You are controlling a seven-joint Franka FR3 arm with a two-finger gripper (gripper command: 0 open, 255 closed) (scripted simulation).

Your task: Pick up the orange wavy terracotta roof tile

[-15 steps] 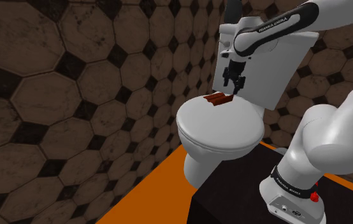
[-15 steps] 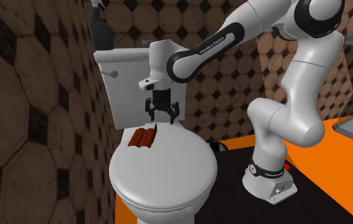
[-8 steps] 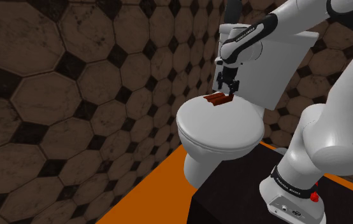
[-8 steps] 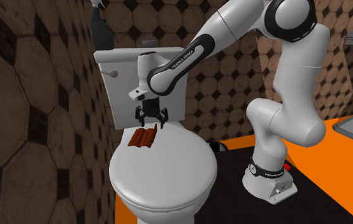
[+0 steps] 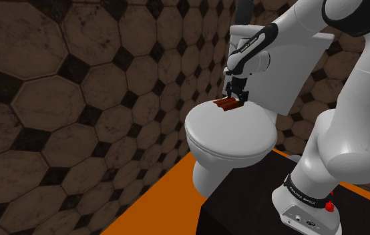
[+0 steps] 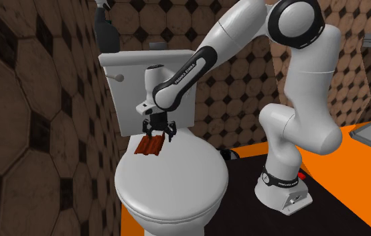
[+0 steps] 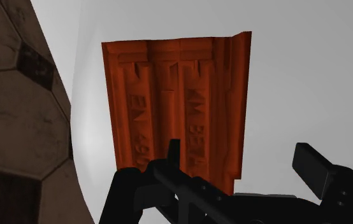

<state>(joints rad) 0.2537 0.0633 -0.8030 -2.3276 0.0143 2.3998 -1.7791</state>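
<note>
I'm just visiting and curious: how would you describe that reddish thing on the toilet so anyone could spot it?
Find the white toilet, then its closed lid. At the lid's back, before the tank, lies a flat orange-red roof tile with lengthwise ridges, under the black gripper. It is the only coloured thing on the white lid.

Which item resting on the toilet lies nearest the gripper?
The reddish-brown wavy tile on the lid, just below the open gripper; the dark object stands up on the tank, well away.
</note>
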